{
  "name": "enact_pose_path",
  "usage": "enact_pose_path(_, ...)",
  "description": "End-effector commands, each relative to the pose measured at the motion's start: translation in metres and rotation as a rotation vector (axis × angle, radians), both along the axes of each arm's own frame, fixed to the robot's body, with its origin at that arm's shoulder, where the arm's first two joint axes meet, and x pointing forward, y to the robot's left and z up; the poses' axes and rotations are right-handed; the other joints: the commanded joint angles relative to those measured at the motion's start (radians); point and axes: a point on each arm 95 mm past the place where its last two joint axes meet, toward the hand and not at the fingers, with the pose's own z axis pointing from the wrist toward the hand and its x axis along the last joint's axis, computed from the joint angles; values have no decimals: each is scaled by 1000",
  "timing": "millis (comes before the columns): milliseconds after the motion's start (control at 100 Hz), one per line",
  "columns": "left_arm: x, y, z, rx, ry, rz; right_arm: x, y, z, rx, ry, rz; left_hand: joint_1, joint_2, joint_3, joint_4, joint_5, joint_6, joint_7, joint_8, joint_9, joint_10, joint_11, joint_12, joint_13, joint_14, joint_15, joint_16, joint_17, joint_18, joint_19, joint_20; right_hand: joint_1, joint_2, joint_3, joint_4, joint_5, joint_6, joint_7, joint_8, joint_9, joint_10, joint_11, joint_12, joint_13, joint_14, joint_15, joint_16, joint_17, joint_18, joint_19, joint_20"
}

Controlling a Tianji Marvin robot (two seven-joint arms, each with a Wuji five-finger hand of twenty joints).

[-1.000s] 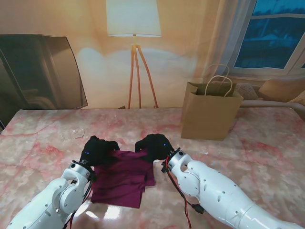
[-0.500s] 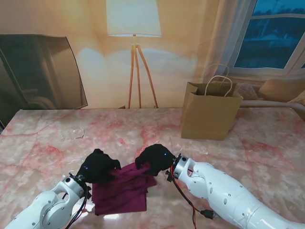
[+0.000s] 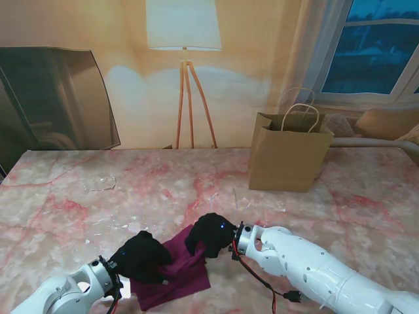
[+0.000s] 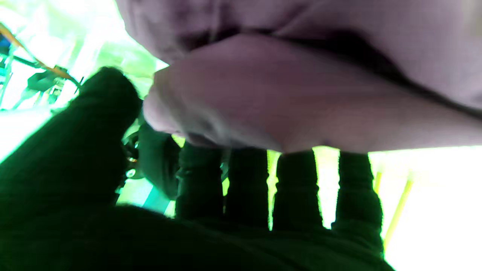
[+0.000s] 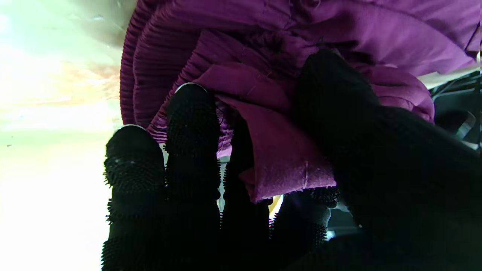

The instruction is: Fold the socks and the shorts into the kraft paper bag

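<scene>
The purple shorts [image 3: 175, 273] lie bunched at the near edge of the marble table [image 3: 314, 216], pinched by the right black-gloved hand. My left hand [image 3: 145, 256] is opening at their left side, with the cloth [image 4: 286, 90] folded over the fingers [image 4: 241, 180]. My right hand [image 3: 208, 234] is shut on the far right corner; thumb and fingers [image 5: 192, 124] clamp a fold of purple fabric [image 5: 278, 158]. The kraft paper bag [image 3: 288, 156] stands upright and open at the far right of the table, well away from both hands. No socks can be made out.
A floor lamp [image 3: 186, 78] and a dark screen [image 3: 55, 98] stand behind the table's far edge. Small clear scraps [image 3: 101, 183] lie on the marble at far left.
Both hands have drawn back toward me, dragging the shorts along. The flat cloth has shrunk into a smaller, bunched fold.
</scene>
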Motion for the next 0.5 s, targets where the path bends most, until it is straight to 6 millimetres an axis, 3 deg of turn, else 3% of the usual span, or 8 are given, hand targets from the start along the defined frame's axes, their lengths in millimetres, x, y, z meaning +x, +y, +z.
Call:
enact_pose_path(0,-8,-1,2,2,11,-21,-4,-1,-7,-24,-6,15,-68,46,-75,42,-15,2,-44,24,-59,28,-48,-69,-43,13,-41,-17,-34,14,-48,29,-22,-33,45,-46,36,-35,51,-1,41,-26,-17,9,-8,-13,24,37,-17,-31,40,51)
enact_pose_path(70,-10,-1,6,-17,27,-20,-5,-1,-10,-40,-27,28,-71,156,-223,66,-18,-1,-68,32,-88,46,-78,-103,-70,21,-68,-27,-49,20,-90,41,-24,-32,45,-47,36,-41,51,-1,40,-29,-18,10,-12,-17,25,38,-20,-33,39,54)
enact_pose_path(130,-11,0,9,-53,46,-8,-7,0,-13,-49,-42,35,25,373,-616,137,-4,-6,-95,21,-111,54,-115,-149,-91,28,-100,-54,-60,25,-122,49,-26,-32,44,-48,34,-48,49,-2,38,-35,-18,13,-18,-22,25,40,-23,-37,36,57)
enact_pose_path(200,-12,0,13,-103,59,26,-8,0,-15,-55,-63,41,17,515,-646,167,103,7,-58,17,-116,66,-154,-186,-108,42,-127,-73,-79,21,-136,51,-30,-25,42,-48,26,-60,48,-1,30,-39,-17,19,-25,-26,28,43,-30,-42,33,61)
enact_pose_path(260,-11,0,15,-127,43,64,-9,0,-15,-59,-88,44,45,550,-609,178,139,7,-45,4,-105,69,-152,-197,-92,46,-116,-71,-66,20,-116,66,-38,-15,37,-48,17,-74,43,0,19,-46,-13,30,-35,-31,31,46,-34,-47,31,66)
enact_pose_path(350,-7,2,19,-128,-11,138,-9,-1,-15,-61,-101,48,13,439,-264,143,131,14,6,-11,-89,65,-134,-200,-56,40,-87,-70,-30,17,-60,82,-41,23,38,-40,-8,-59,22,-29,-29,-41,-16,48,-84,-30,24,50,-73,-48,13,76)
enact_pose_path(400,-5,3,19,-88,-30,169,-10,-2,-14,-64,-108,50,57,342,-194,98,45,29,-40,-42,-92,75,-134,-203,-37,38,-82,-79,-7,14,-30,81,-51,34,37,-39,-30,-50,17,-59,-64,-38,-23,56,-119,-30,21,57,-101,-47,0,90)
enact_pose_path(490,-1,4,17,-12,-18,212,-12,-3,-12,-67,-114,61,58,277,-67,105,-120,72,-139,-19,-122,70,-139,-207,-40,30,-85,-93,0,0,-8,58,-48,51,60,-30,-75,-51,1,-100,-128,-33,-34,69,-189,-33,14,73,-162,-45,-38,107)
